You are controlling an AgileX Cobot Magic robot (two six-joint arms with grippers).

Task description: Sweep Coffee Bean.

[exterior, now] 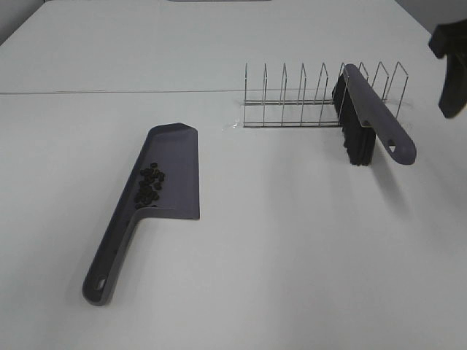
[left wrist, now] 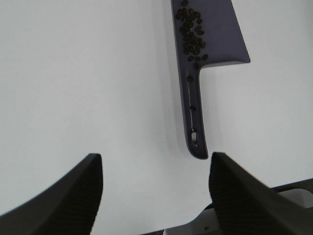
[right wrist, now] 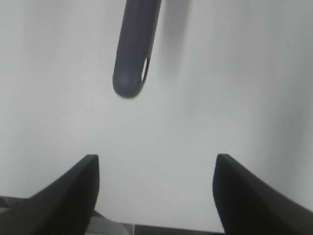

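Left to right: smooth grey-purple plastic dustpan lies flat on matte white table; the coffee bean cluster, tiny dark ovals, sits inside it near the handle. Wire rack holds brush, bristles black. My left gripper and right gripper: fingers spread, empty, bases cropped.

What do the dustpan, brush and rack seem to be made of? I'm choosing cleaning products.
The grey-purple flat dustpan looks like moulded plastic, matte: uniform colour, soft sheen, rounded handle hole. The matching long-handled brush appears to be the same plastic, with black, probably synthetic, bristles. The thin wire rack looks like bare polished metal: slim, silvery, reflective rods.
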